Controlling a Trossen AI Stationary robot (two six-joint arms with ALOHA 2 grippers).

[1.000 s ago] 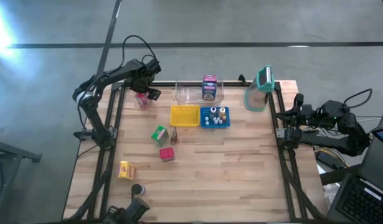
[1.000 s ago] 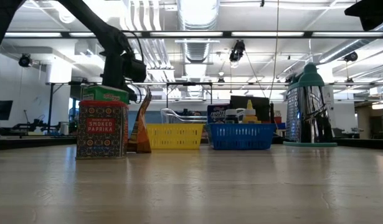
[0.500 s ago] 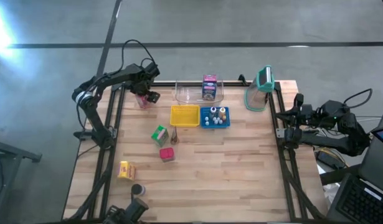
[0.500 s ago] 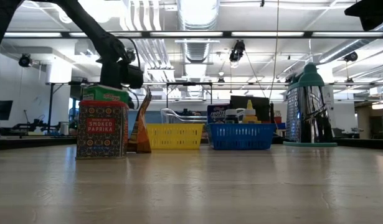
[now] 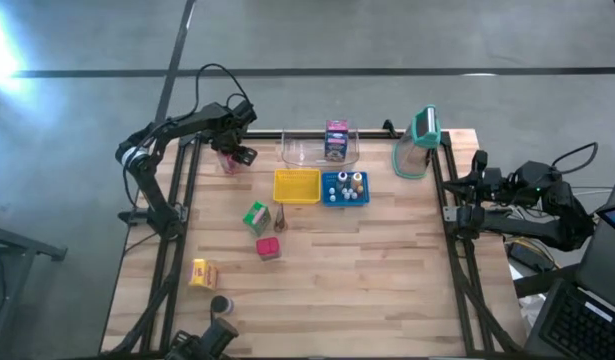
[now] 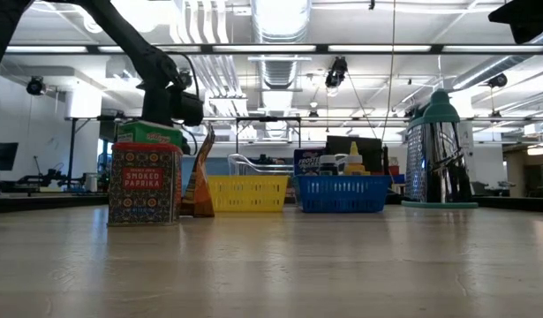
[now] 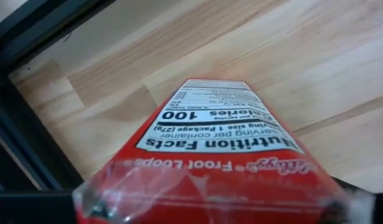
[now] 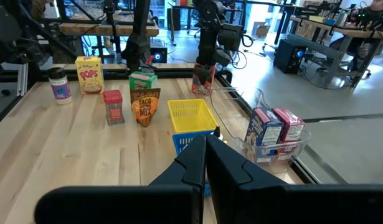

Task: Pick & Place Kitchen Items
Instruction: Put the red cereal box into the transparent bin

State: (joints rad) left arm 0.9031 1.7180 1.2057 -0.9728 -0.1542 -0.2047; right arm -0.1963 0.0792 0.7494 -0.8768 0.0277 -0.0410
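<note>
A red cereal carton (image 5: 227, 160) stands upright on the table's far left corner. My left gripper (image 5: 230, 150) points straight down over it, and the carton's top (image 7: 203, 180) fills the gap between the fingers. In the right wrist view the same carton (image 8: 203, 79) stands under the left gripper (image 8: 207, 62). My right gripper (image 8: 205, 163) is shut on nothing and waits off the table's right edge (image 5: 477, 190). Other items are a green carton (image 5: 255, 217), a red paprika tin (image 5: 268, 248), a yellow carton (image 5: 203, 273) and a small jar (image 5: 221, 304). My left gripper has the red carton by its top end (image 7: 197, 193), one finger on each side, coming from above and pointing down. The finger pads lie past the wrist picture's bottom corners, so the exact place does not show. The carton stands upright with its bottom on the table (image 8: 203, 90).
A clear tray (image 5: 307, 152) with a pink carton (image 5: 336, 140) sits at the far middle. In front of it are a yellow basket (image 5: 296, 186) and a blue basket (image 5: 345, 188) with small bottles. A teal-topped grater (image 5: 417, 145) stands far right, and a brown pouch (image 5: 281, 218) beside the green carton.
My left gripper has sunk a little onto the red carton at the far left corner and then kept still. The carton stays upright where it was.
</note>
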